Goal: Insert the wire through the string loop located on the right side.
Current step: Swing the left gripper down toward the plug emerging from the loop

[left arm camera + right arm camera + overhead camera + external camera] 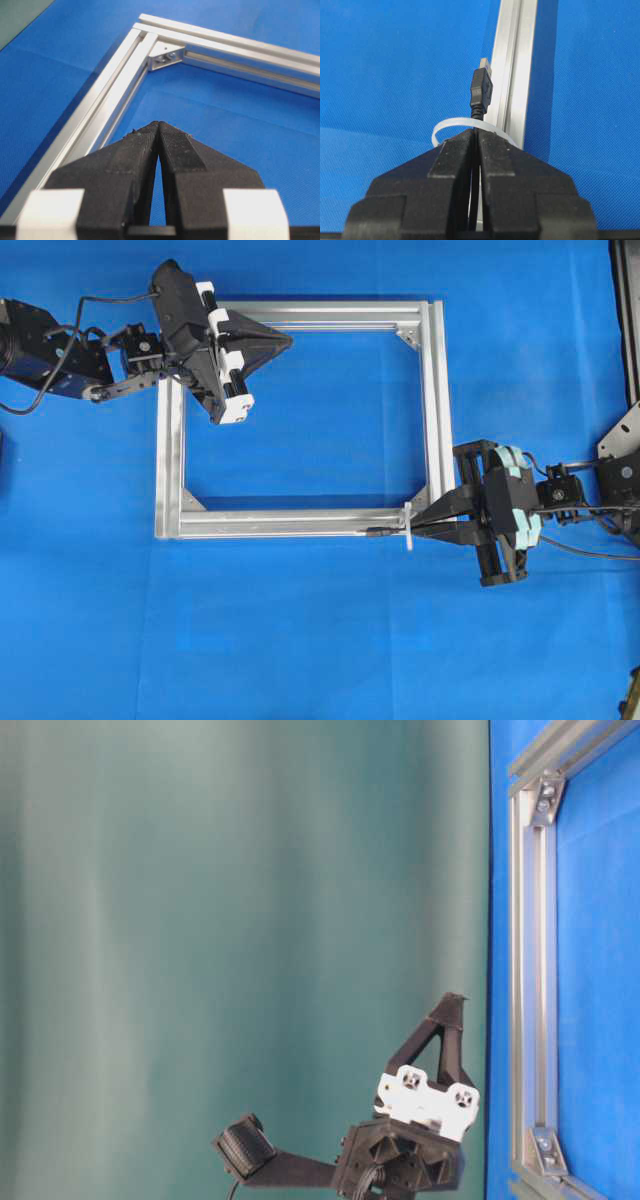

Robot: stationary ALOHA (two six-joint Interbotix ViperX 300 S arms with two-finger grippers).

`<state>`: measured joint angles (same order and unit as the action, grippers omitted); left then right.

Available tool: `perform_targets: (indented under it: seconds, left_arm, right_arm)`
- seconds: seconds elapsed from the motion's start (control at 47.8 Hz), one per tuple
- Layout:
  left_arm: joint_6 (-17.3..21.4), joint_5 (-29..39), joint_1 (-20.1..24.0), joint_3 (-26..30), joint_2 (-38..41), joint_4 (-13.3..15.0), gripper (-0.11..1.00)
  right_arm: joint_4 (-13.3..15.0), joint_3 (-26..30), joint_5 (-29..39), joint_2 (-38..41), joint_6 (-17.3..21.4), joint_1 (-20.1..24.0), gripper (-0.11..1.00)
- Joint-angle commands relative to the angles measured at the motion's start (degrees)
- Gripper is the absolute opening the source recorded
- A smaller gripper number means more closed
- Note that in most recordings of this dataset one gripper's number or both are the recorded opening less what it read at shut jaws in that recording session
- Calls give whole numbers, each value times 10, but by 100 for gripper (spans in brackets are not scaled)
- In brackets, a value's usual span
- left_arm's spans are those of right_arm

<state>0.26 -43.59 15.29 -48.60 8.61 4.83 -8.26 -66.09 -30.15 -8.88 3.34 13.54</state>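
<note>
Jaws: right gripper clenched on the wire just behind its plug; left gripper clenched on nothing, far left.
Frame: rigid aluminium.
Wire: light, floppy; best held close behind the plug.
Loop: thin white tie at near right bar, plug already past it.

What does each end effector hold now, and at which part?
The right end effector holds the wire just behind its plug. The left end effector is shut and holds nothing.
</note>
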Motion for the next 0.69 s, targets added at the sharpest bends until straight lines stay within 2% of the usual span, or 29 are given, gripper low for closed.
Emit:
perform_targets:
  seconds: [0.0, 0.209, 0.502, 0.669]
  left_arm:
    - [-2, -3, -11, 3, -20, -2, 0]
    - [-11, 1, -63, -4, -20, -2, 0]
    - [-12, 0, -185, -3, -19, -2, 0]
    - [-12, -2, -240, -3, -20, -2, 0]
  right_arm:
    - [-1, 9, -7, -5, -1, -2, -3]
    - [-1, 9, -7, -5, -1, -1, -3]
    - [-1, 8, -7, -5, -1, -2, -3]
    - [-1, 8, -7, -5, -1, -2, -3]
